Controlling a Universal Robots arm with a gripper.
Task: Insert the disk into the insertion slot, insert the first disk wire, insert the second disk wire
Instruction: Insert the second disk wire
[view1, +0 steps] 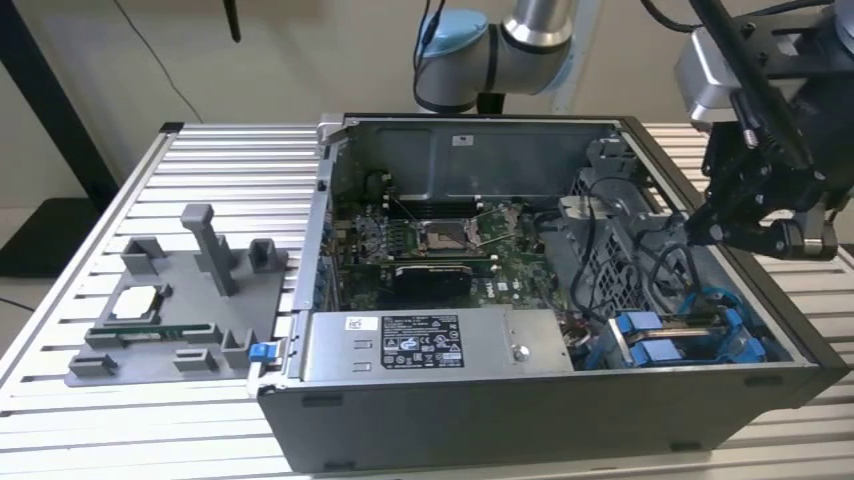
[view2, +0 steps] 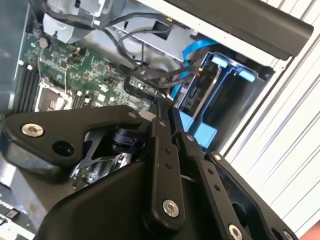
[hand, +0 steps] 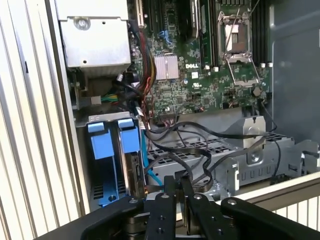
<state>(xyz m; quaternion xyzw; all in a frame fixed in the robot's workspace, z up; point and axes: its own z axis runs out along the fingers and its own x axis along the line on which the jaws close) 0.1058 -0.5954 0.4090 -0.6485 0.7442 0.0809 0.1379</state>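
The gripper (view1: 747, 225) is seen in the exterior view above the computer case (view1: 534, 440), over its side toward the exterior view's right. In both wrist views its fingers (hand: 181, 210) are pressed together, with nothing seen between them.

The disk (hand: 131, 160) is found standing on edge in the insertion slot (hand: 107, 192), its blue carrier tab up, just beside a second blue-fronted drive (hand: 101, 150). In the exterior view the blue carriers (view1: 667, 340) lie below the gripper, apart from it, in the case corner nearest the camera. A light blue cable (hand: 147, 167) and black wires (hand: 200, 150) are noted close beside the disk; whether any is plugged in cannot be told.

Inside the case a green circuit board (view1: 441, 240) and a silver labelled box (view1: 427, 345) are seen. A grey tray (view1: 174, 320) of parts rests on the slatted table (view1: 80, 420), well apart.
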